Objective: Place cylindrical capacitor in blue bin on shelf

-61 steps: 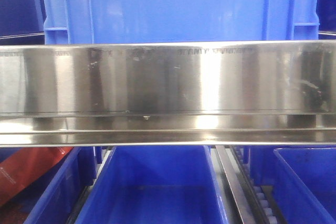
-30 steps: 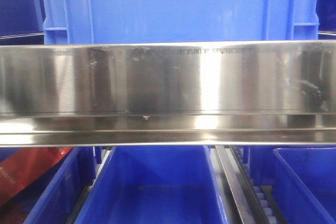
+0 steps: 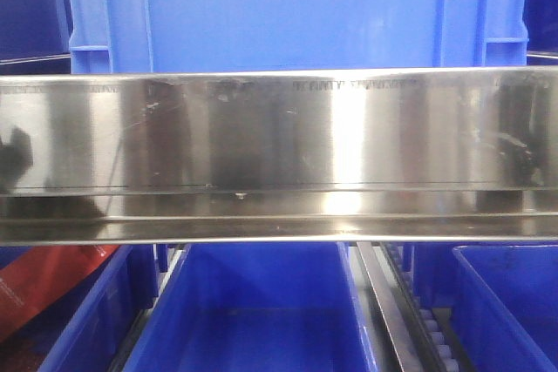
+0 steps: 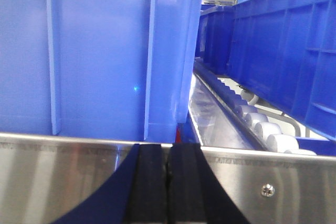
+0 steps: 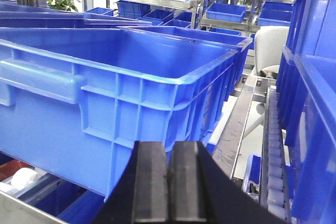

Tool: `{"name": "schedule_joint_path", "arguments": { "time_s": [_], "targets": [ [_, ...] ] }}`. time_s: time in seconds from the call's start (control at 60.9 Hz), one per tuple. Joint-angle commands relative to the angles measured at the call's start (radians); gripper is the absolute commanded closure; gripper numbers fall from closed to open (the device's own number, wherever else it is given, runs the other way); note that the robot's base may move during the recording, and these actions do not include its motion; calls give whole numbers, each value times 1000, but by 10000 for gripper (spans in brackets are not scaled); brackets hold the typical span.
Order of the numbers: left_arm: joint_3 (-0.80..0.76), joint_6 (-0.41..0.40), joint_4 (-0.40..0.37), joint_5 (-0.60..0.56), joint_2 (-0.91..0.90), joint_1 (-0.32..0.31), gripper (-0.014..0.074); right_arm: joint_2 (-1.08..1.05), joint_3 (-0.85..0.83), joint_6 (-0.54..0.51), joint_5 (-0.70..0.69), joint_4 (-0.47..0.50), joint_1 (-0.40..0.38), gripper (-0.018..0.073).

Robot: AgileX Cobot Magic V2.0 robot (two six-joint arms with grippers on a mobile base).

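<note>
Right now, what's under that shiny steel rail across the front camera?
Under the shelf rail sit open blue bins: a middle bin whose visible floor looks bare, and a right bin. Something red shows at left. The picture's lower edge cuts off the bins' near parts.

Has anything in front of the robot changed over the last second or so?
Very little. A dark reflection has appeared at the left end of the shelf's front rail, where the steel was plain a second ago, so something is moving nearby out of view. The blue crate above and the blue bin below have stayed put.
</note>
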Motion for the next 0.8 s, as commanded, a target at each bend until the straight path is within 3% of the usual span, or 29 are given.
{"name": "schedule_joint_path", "arguments": {
  "time_s": [0.0,0.788],
  "targets": [
    [0,5,-8,-32,-5,3,707,-4,0,-1,-30,-7,-5,701],
    [0,5,-8,-32,-5,3,707,-4,0,-1,-30,-7,-5,701]
  ]
}}
